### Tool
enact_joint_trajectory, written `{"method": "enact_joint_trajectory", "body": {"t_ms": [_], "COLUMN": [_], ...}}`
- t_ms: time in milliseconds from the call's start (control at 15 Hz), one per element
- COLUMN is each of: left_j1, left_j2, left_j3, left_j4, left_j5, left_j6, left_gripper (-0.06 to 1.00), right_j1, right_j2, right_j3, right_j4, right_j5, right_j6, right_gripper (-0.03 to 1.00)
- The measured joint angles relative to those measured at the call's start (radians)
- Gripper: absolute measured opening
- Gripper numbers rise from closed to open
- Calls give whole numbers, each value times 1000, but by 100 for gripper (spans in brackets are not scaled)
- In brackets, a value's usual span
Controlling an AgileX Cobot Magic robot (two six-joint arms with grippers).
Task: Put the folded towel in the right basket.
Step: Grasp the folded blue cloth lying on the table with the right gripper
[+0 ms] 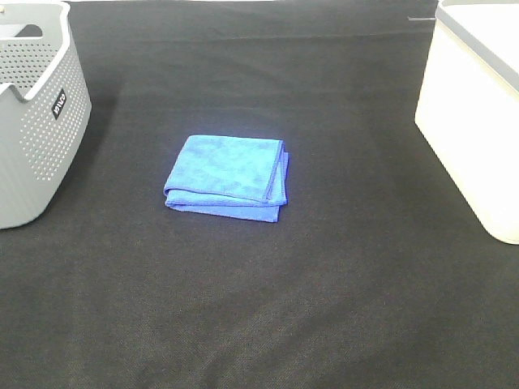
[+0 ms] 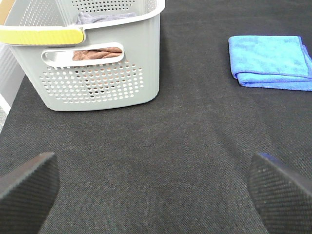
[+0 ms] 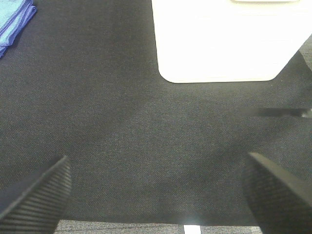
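A folded blue towel lies flat on the black cloth in the middle of the table. It also shows in the left wrist view and at a corner of the right wrist view. The right basket is white with a grey rim and stands at the right edge; the right wrist view shows its wall. My left gripper is open and empty, well short of the towel. My right gripper is open and empty in front of the white basket. Neither arm shows in the exterior view.
A grey perforated basket stands at the left edge, with brown and grey cloths inside in the left wrist view. The black cloth covers the table.
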Motion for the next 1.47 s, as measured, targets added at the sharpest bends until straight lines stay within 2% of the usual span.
{"method": "enact_joint_trajectory", "body": {"t_ms": [1467], "left_j1": [0], "left_j2": [0], "left_j3": [0], "left_j4": [7], "left_j5": [0], "left_j6": [-1], "left_gripper": [98], "right_j1": [0], "right_j2": [0], "right_j3": [0], "right_j4": [0], "right_j5": [0], "right_j6": [0], "right_gripper": [91]}}
